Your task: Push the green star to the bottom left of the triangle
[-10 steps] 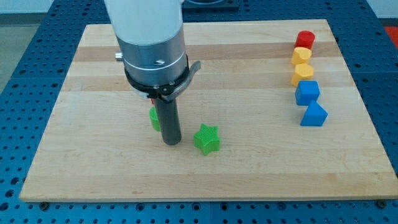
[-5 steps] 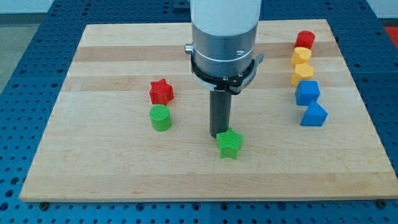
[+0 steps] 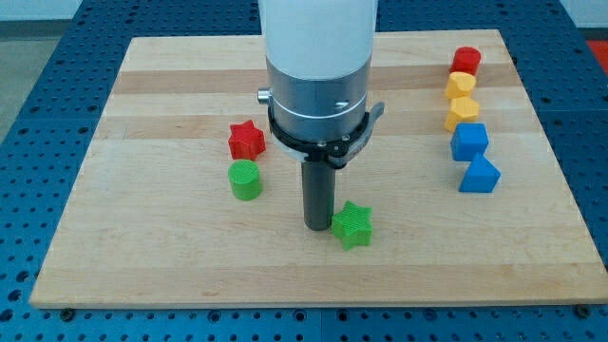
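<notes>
The green star [image 3: 353,225] lies on the wooden board [image 3: 142,256], near the view's bottom centre. My tip [image 3: 317,225] rests on the board touching the star's left side. The blue triangle block [image 3: 479,175] stands at the view's right, well to the right of the star and slightly above it. The rod hangs from the large grey and white arm [image 3: 318,76] above.
A red star [image 3: 247,140] and a green cylinder [image 3: 246,180] sit left of my tip. At the view's right stands a column: a red block [image 3: 466,61], two yellow blocks [image 3: 462,85] [image 3: 462,113] and a blue cube [image 3: 468,141] above the triangle.
My tip swung from the green cylinder's side to behind the green star, then round to the star's left. The star shifted right by about 40 pixels and slightly down.
</notes>
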`<state>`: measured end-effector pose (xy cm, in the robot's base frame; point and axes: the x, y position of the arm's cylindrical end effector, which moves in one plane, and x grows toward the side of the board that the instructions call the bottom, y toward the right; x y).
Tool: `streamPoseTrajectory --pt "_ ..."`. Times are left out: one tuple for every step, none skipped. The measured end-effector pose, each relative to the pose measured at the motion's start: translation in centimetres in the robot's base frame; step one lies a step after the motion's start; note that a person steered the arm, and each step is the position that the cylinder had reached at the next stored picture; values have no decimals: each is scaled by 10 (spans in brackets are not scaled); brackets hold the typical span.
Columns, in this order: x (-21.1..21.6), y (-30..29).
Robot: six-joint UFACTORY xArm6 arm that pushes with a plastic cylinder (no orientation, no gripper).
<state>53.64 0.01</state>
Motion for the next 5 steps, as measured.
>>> streamPoseTrajectory --pt "0 3" --pt "0 62" --pt "0 104" --pt "-3 104" --pt "-18 71"
